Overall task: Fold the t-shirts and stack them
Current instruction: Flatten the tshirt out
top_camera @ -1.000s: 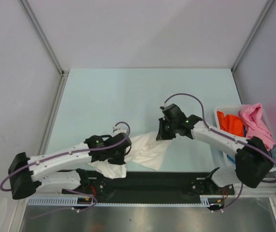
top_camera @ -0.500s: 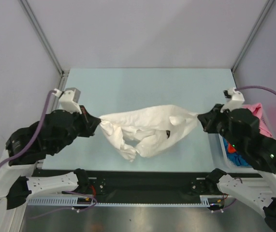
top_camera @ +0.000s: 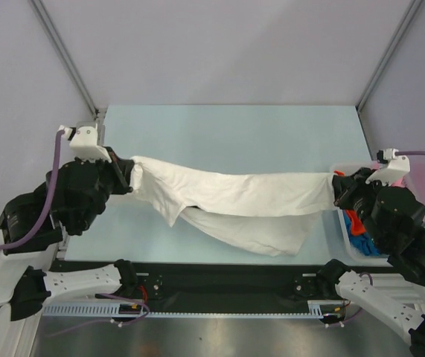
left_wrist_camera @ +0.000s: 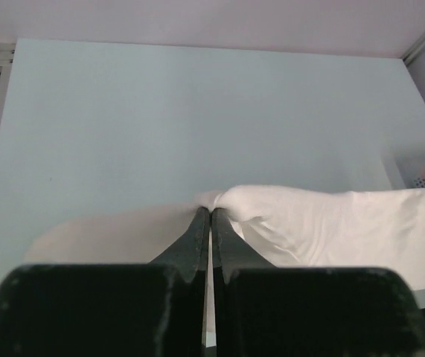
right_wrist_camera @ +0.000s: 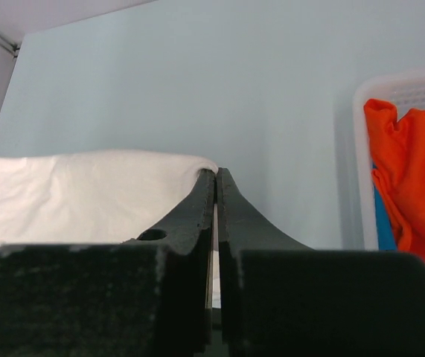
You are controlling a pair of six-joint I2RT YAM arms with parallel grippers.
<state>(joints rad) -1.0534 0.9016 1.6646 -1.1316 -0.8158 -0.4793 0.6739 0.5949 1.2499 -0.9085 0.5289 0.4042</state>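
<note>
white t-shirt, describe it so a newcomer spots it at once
Start at the pale blue table. Stretched across it, pinched at its ends by the left gripper and right gripper, is the white t-shirt. The other shirts are coloured and bunched in the bin at right.

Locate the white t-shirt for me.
In the top view, the white t-shirt stretches across the table between the left pincer and right pincer, its right end beside the bin.

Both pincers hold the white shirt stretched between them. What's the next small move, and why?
Probably lower both arms together to lay the plain white cloth t-shirt flat on the pale blue table. The left pincer and the right pincer are each shut on one end, its top edge is taut, but the lower part sags in loose folds.
</note>
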